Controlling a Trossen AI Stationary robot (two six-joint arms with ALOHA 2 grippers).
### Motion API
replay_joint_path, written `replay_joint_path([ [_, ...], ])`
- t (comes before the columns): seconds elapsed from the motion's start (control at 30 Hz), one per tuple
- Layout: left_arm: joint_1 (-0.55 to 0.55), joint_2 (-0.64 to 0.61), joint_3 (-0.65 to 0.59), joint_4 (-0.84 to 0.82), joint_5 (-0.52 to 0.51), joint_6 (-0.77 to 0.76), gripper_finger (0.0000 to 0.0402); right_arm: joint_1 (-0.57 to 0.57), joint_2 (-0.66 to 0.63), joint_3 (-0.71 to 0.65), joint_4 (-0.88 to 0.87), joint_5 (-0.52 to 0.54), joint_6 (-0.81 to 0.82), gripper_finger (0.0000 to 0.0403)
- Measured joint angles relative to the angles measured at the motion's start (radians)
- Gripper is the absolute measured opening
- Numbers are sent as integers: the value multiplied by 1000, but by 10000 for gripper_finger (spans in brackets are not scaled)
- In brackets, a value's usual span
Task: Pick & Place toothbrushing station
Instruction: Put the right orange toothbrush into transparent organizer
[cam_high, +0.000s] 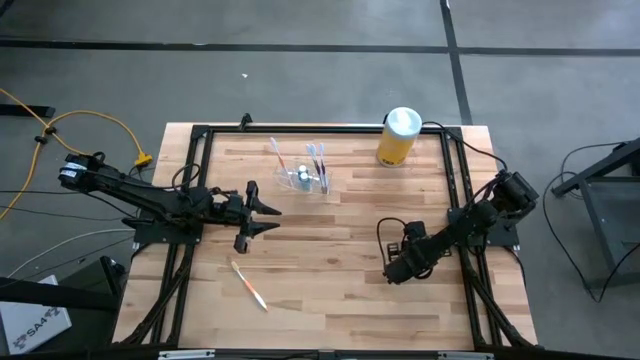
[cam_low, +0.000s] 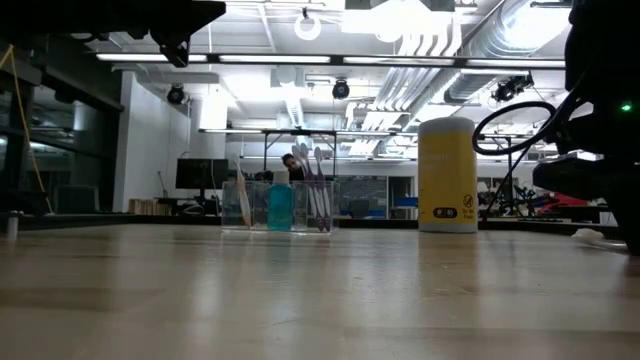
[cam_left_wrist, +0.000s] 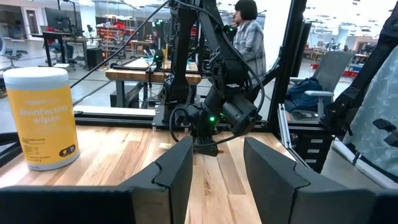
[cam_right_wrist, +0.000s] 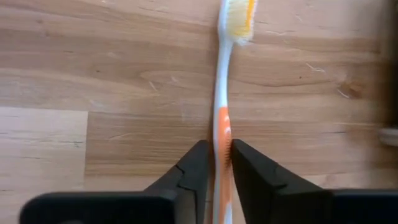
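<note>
The small clear plastic toothbrushing station (cam_high: 306, 179) stands at the desk's (cam_high: 330, 250) far middle, at 1 o'clock from the left pincer (cam_high: 268, 217), whose fingers are apart. It is at 10 o'clock from the right pincer (cam_right_wrist: 215, 163), which is low on the desk, closing on an orange-and-white toothbrush (cam_right_wrist: 222, 99).

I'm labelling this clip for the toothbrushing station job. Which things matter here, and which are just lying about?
Job in hand: clear toothbrushing station; toothbrush between the right fingers, flat on the table; right gripper, closing on it; second toothbrush, probably next.

Lying about: yellow wipes canister; left gripper, open, waiting left of centre; person beyond the table.
</note>
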Motion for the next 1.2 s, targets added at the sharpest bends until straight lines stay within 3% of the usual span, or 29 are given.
replay_joint_path([
  [0.37,0,0,0,-1,0,-3,139,0,0,0,5,-5,-9,21],
  [0.97,0,0,0,-3,-2,-2,139,7,2,0,0,39,-89,7],
  [1.2,0,0,0,-3,-5,-4,139,40,7,46,-20,128,-151,5],
])
